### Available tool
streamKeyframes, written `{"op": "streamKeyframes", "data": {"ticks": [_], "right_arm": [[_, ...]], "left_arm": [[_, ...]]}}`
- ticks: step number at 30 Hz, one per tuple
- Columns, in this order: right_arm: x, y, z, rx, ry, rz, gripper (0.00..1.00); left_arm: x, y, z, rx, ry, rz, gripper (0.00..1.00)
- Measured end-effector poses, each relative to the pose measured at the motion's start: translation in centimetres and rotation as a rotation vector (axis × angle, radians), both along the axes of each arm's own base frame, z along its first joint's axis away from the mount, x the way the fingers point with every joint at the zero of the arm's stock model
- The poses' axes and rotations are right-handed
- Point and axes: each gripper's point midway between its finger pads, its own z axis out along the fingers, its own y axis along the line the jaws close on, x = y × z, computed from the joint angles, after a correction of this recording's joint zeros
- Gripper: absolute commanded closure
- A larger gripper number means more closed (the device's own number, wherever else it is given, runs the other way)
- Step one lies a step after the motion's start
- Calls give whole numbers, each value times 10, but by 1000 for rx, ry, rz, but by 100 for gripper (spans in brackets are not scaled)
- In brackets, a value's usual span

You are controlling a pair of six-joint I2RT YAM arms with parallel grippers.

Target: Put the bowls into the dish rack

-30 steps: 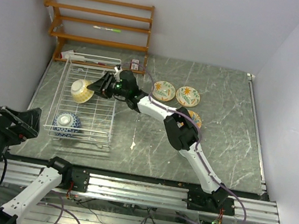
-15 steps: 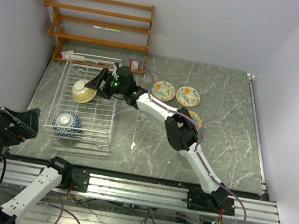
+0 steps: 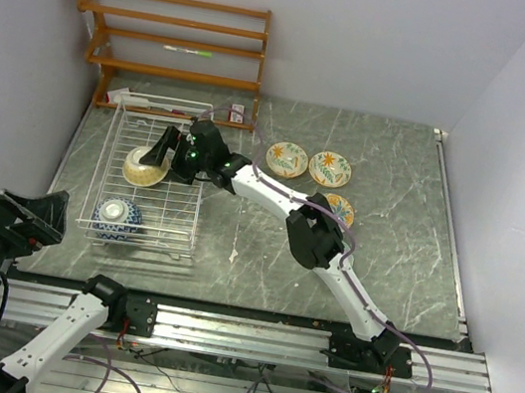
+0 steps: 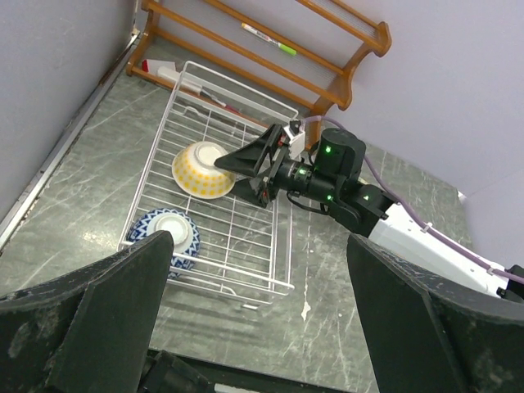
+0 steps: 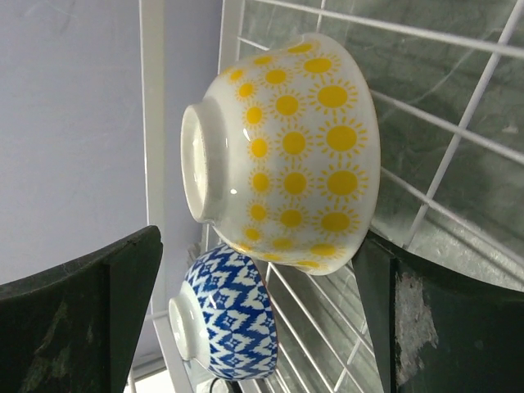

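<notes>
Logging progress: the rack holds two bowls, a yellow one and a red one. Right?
No. The rack holds two bowls, the yellow bowl and a blue bowl, not a red one; the right wrist view shows it.

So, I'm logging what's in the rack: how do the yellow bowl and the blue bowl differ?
The yellow bowl has sun dots; the blue bowl has a blue-and-white lattice. The yellow bowl looks tilted mid-rack, between the right gripper's open jaws; the blue bowl sits level at the near end, untouched. Both are overturned in the dish rack.
</notes>
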Motion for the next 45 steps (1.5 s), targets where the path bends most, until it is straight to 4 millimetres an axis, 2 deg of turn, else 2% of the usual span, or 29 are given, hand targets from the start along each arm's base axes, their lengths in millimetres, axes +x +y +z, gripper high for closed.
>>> {"op": "streamKeyframes", "data": {"ticks": [6, 13, 19, 25, 31, 34, 38, 45], "right_arm": [[-6, -4, -6, -86, -7, -5, 0], [-6, -15, -2, -173, -45, -16, 0], [-16, -18, -1, -225, -91, 4, 0], [-22, -19, 24, -201, -174, 13, 0], [-8, -6, 54, -111, -266, 16, 0], [-1, -3, 62, -83, -294, 8, 0], [6, -1, 59, -65, -309, -2, 0], [13, 7, 30, -49, -296, 12, 0]], "left_arm": [[-3, 1, 2, -4, -10, -4, 1], [-6, 2, 0, -6, -3, -6, 1], [-7, 2, 0, -15, -6, -6, 1], [-8, 2, 0, -18, -7, -6, 1], [-8, 2, -1, -15, -2, -9, 1], [-8, 2, -2, -14, 0, -8, 1], [-9, 3, -2, -13, 2, -8, 1], [-9, 5, 0, -11, 1, -4, 1]]}}
